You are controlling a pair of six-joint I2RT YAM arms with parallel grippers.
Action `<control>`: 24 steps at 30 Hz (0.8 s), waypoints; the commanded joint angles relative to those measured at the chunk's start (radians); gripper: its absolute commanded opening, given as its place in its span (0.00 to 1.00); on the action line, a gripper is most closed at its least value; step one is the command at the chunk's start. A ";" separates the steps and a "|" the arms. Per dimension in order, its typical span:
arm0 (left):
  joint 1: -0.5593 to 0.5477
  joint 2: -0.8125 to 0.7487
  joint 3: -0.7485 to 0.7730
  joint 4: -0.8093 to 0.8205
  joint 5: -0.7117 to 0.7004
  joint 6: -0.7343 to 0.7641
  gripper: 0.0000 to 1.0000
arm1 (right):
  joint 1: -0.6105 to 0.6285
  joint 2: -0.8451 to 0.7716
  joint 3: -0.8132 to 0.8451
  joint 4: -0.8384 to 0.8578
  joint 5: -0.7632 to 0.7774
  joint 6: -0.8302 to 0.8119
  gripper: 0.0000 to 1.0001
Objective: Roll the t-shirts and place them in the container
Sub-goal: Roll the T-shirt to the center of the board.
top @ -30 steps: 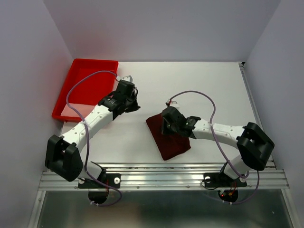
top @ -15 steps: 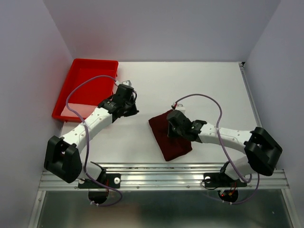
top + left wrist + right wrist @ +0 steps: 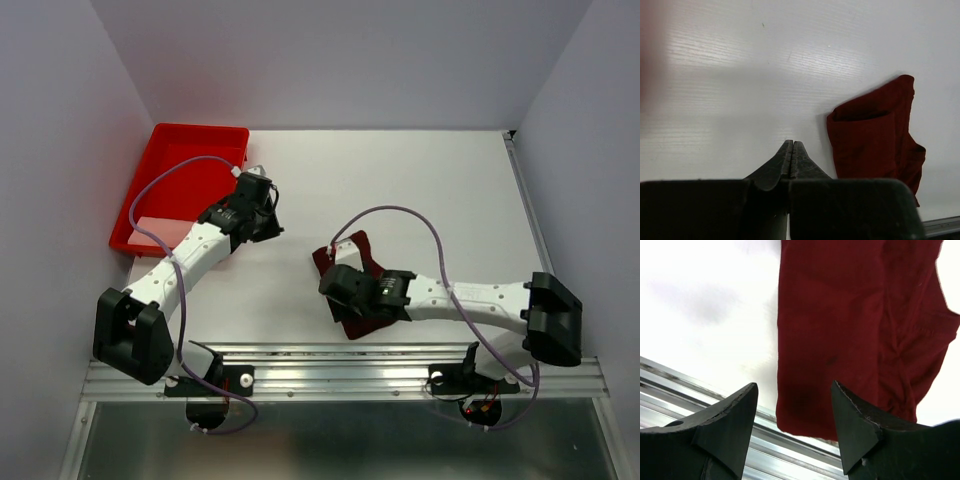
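- Top external view, nearest us: both arm bases sit on the metal rail (image 3: 340, 368) along the near edge of the worktop (image 3: 430, 190). The right arm lies low and stretched leftward just beyond that rail, with its wrist turned over the cloth.
- The right tool (image 3: 794, 385) hangs just above the t-shirt (image 3: 840, 315) with its fingers spread and nothing pinched between them. We judge it is poised at the cloth's near end, because a roll would have to start from an end.
- The t-shirt lies on the worktop in the near middle as a narrow, folded dark red bundle. Its near end reaches the rail, and one long side is creased and bunched. To us it looks folded lengthwise, not yet a tight roll.
- Farther back, the left arm bends forward and to the right. The left tool (image 3: 792, 150) has its fingers pressed together on nothing and sits over bare worktop, well apart from the t-shirt, which shows off to the right in its wrist view. We judge it is parked clear so the right arm can work alone.
- Farthest, the red tray (image 3: 190, 165) sits at the far left, near the left tool. We cannot tell what it is meant to hold.
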 commanded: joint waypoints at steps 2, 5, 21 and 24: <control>0.012 -0.021 0.021 -0.020 -0.011 0.015 0.08 | 0.112 0.143 0.115 -0.181 0.226 0.037 0.66; 0.022 -0.027 0.009 -0.023 -0.011 0.018 0.08 | 0.158 0.238 0.173 -0.229 0.283 0.036 0.70; 0.058 -0.043 -0.059 0.003 0.013 0.031 0.11 | 0.179 0.375 0.103 -0.133 0.409 0.080 0.26; 0.060 -0.049 -0.069 0.018 0.032 0.028 0.24 | 0.155 0.273 0.052 -0.048 0.336 0.049 0.08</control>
